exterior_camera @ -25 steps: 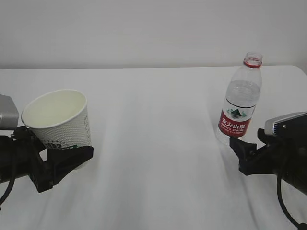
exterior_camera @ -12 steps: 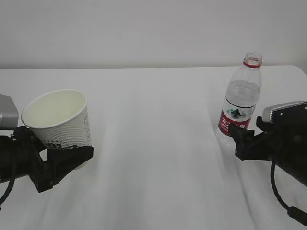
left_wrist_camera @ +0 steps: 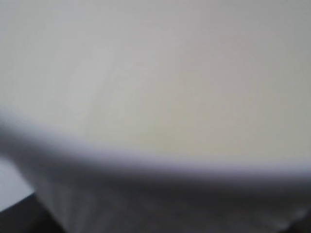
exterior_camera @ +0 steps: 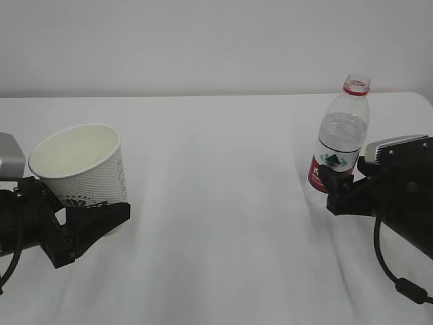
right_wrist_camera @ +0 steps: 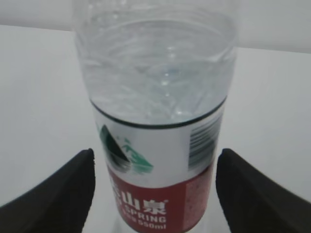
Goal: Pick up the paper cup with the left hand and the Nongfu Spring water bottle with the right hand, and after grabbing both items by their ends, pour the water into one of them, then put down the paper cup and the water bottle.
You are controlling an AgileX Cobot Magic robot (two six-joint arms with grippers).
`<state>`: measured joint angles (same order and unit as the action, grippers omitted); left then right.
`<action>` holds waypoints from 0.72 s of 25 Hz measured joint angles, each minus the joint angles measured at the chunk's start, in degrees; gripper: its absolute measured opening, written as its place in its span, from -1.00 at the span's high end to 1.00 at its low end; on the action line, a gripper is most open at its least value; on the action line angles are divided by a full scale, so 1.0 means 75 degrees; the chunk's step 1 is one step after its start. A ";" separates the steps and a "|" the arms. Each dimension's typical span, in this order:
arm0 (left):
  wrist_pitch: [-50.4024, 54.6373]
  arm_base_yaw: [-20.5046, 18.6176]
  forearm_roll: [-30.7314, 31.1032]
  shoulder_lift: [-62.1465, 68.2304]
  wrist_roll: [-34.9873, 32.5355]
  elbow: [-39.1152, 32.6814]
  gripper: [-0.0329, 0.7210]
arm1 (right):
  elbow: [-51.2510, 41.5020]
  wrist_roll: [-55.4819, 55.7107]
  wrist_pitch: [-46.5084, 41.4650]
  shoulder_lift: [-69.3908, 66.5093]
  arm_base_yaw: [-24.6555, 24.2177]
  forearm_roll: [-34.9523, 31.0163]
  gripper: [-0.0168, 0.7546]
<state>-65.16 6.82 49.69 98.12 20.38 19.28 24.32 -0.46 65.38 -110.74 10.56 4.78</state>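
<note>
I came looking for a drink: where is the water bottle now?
The water bottle stands upright on the table's right side, between the open fingers of the right gripper.

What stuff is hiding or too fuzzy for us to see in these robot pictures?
- Left wrist view: the small white paper cup fills the frame as a blur; its green logo and the gripper fingers cannot be made out.
- Exterior view: the cup's base sits behind the black left gripper.
- Right wrist view: the tall clear plastic water bottle is cut off at top and bottom.
- Exterior view: the black right gripper covers the bottle's lower label.
</note>
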 joint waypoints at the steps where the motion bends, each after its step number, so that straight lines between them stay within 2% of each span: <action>1: 0.0000 0.0000 -0.0013 0.0000 0.0000 0.0000 -0.60 | 0.0033 0.0061 0.0000 -0.0038 0.0000 0.0000 -0.57; 18: 0.0000 0.0000 -0.0028 0.0000 0.0000 0.0000 -0.60 | 0.0748 0.0276 -0.0007 -0.0534 0.0000 -0.0017 -0.58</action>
<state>-65.16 6.82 49.48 98.12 20.38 19.28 29.94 1.61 65.33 -114.74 10.56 4.65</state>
